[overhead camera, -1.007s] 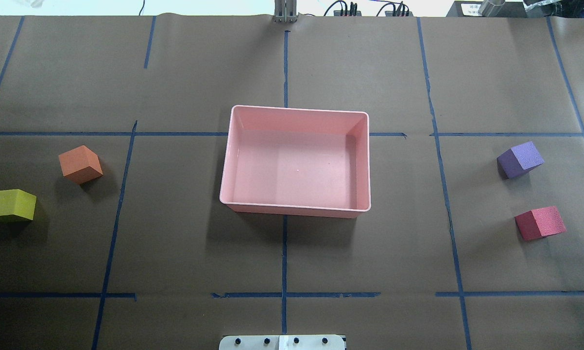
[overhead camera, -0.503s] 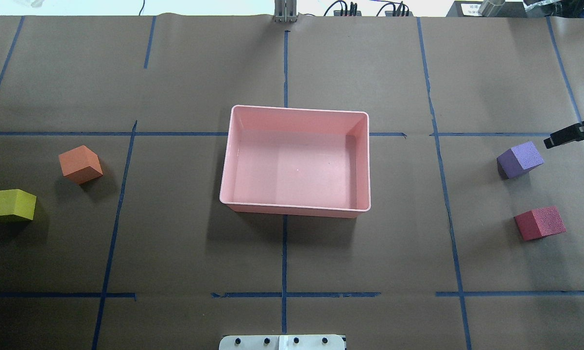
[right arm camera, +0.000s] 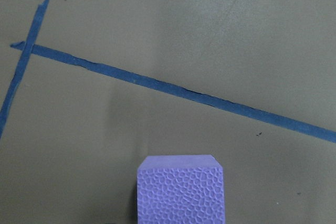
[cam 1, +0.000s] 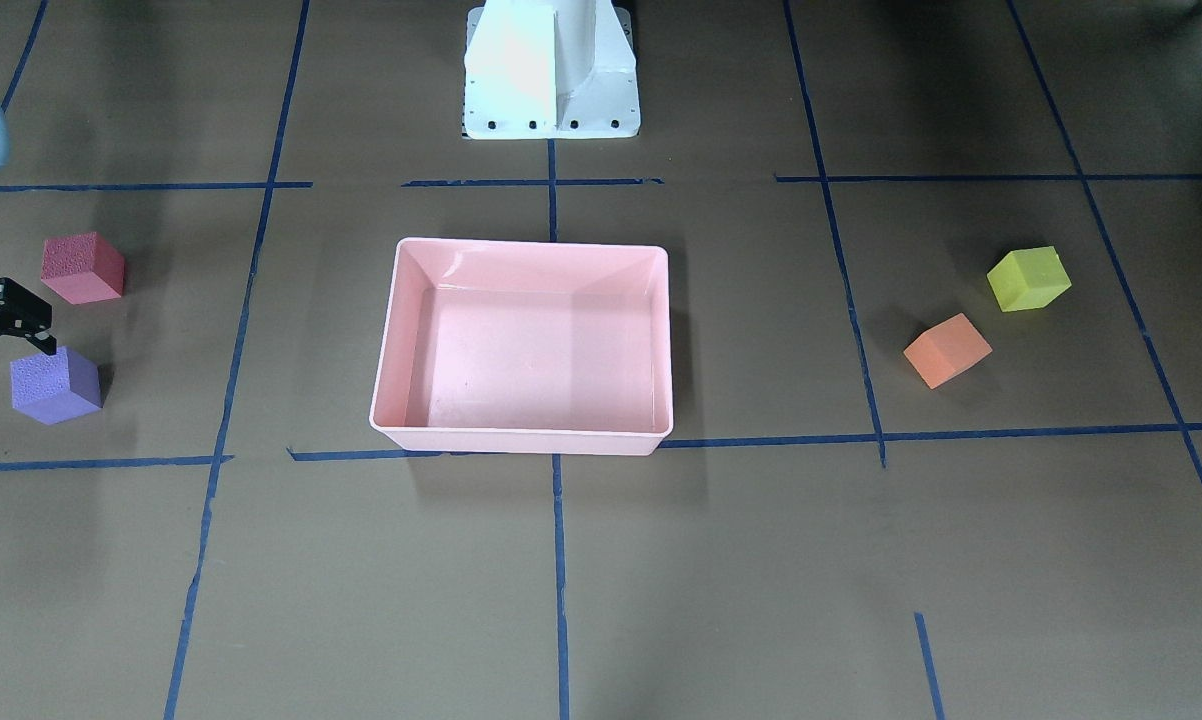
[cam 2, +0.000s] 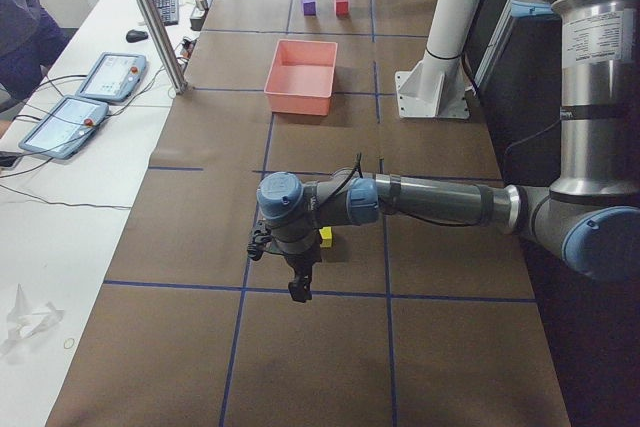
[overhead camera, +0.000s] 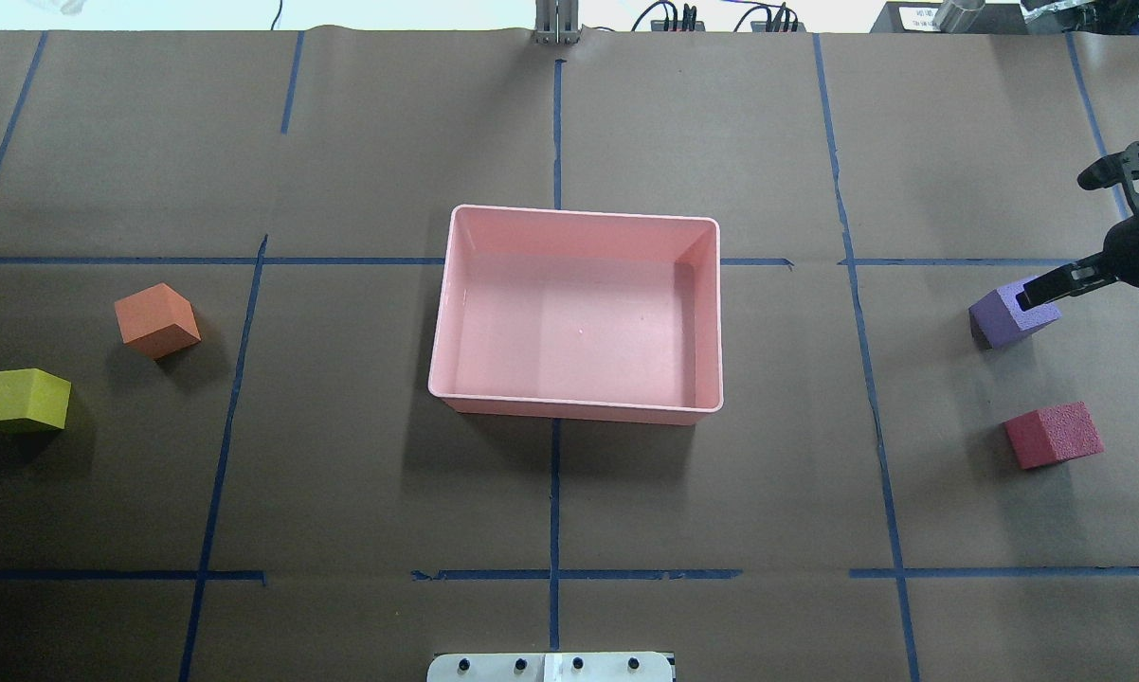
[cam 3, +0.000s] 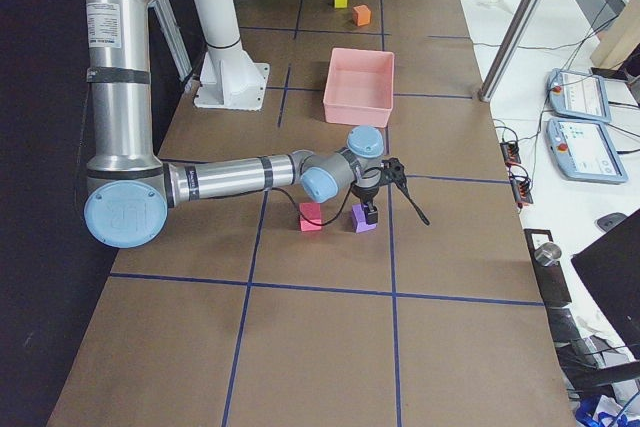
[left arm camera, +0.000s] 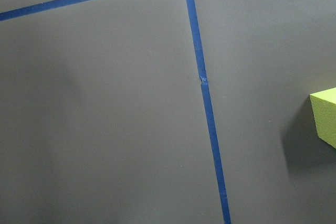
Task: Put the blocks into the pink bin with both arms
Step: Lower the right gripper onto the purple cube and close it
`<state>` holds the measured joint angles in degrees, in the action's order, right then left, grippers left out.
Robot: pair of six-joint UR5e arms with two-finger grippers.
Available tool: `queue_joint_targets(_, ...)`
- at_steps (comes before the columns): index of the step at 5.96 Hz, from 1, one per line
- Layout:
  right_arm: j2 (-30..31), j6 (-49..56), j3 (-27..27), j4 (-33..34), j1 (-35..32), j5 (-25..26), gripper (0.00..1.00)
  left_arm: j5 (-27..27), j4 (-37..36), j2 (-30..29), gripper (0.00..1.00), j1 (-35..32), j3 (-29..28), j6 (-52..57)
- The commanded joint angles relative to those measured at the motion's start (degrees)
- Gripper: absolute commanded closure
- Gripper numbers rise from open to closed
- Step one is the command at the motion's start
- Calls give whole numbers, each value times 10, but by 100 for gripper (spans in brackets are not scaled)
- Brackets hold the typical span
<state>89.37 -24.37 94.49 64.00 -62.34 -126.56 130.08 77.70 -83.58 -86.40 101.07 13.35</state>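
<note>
The pink bin (overhead camera: 442, 313) sits empty at mid-table, also in the front view (cam 1: 531, 243). The purple block (overhead camera: 996, 320) and red block (overhead camera: 1053, 434) lie on the right. The orange block (overhead camera: 157, 319) and yellow-green block (overhead camera: 22, 400) lie on the left. My right gripper (overhead camera: 1053, 240) is open wide above the purple block, one finger (overhead camera: 1053, 284) over its right edge. The right wrist view shows the purple block (right arm camera: 181, 190) at bottom centre. My left gripper (cam 2: 298, 285) shows only in the exterior left view, near the yellow-green block (cam 2: 325, 237); I cannot tell if it is open.
The white pedestal base (cam 1: 551, 70) stands at the robot's side of the table. Blue tape lines (overhead camera: 555, 493) grid the brown paper. A side table with tablets (cam 2: 110, 77) and a metal post (cam 2: 150, 17) lies across from the robot.
My right gripper came in from the right edge of the overhead view and moved left, until one finger reached over the purple block. The blocks and the bin have not moved.
</note>
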Motion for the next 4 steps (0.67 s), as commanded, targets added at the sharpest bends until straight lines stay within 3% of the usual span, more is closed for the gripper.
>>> queue_joint_targets(1, -16, -1, -31, 0, 27, 17, 0, 0, 0, 0, 0, 0, 0, 0)
queue_joint_targets(4, -29, 5, -59, 0, 59, 26, 0, 0, 0, 0, 0, 0, 0, -1)
